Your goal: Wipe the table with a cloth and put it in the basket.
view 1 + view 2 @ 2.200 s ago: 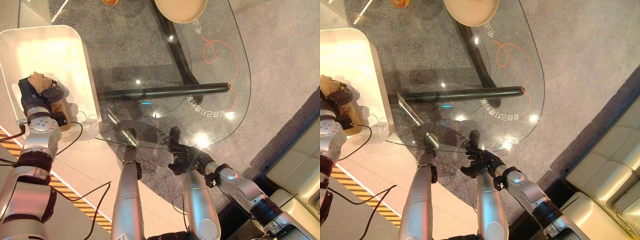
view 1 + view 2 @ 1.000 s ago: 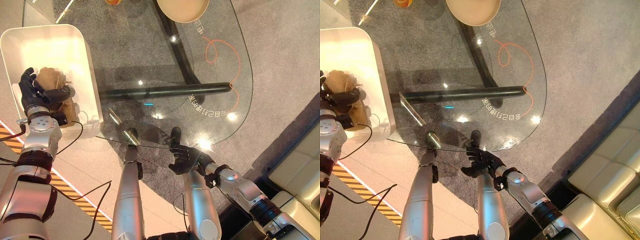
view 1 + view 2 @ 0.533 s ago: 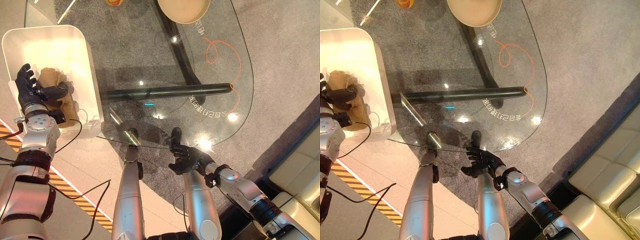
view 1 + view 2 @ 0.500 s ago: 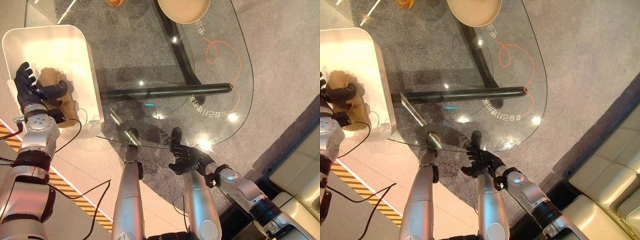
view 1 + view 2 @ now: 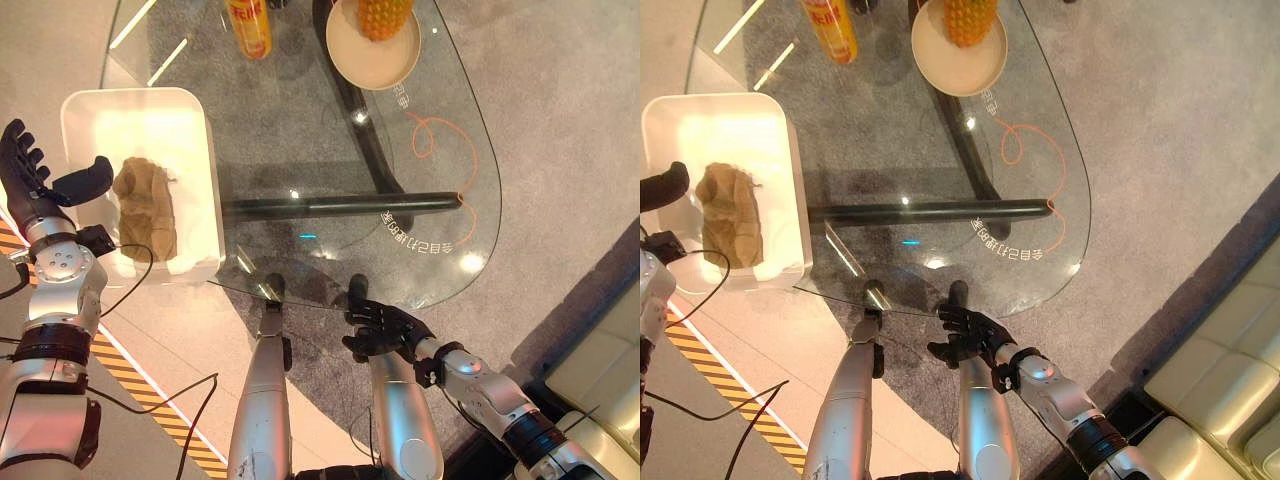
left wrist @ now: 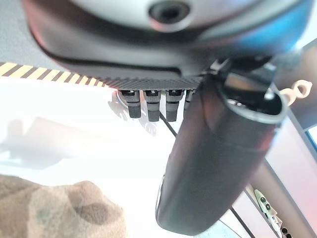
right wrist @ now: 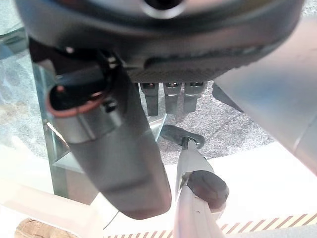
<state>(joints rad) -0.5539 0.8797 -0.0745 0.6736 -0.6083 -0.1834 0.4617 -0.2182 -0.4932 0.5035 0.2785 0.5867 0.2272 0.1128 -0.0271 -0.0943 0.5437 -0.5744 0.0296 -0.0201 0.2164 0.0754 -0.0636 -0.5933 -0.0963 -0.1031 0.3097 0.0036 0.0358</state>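
Right hand (image 5: 378, 328): nearest, low by the table's rounded near edge, fingers relaxed and spread, holding nothing.
Left hand (image 5: 35, 185): just outside the basket's left wall, fingers straight and fanned, thumb reaching over the rim, empty.
Cloth (image 5: 146, 206): brown, crumpled, lying inside the basket, apart from the hand.
Basket (image 5: 140, 102): white, hard against the table's left edge.
Glass table (image 5: 300, 130): middle stretch bare.
Far end: bottle (image 5: 248, 26), plate (image 5: 372, 62) bearing a pineapple (image 5: 384, 15).
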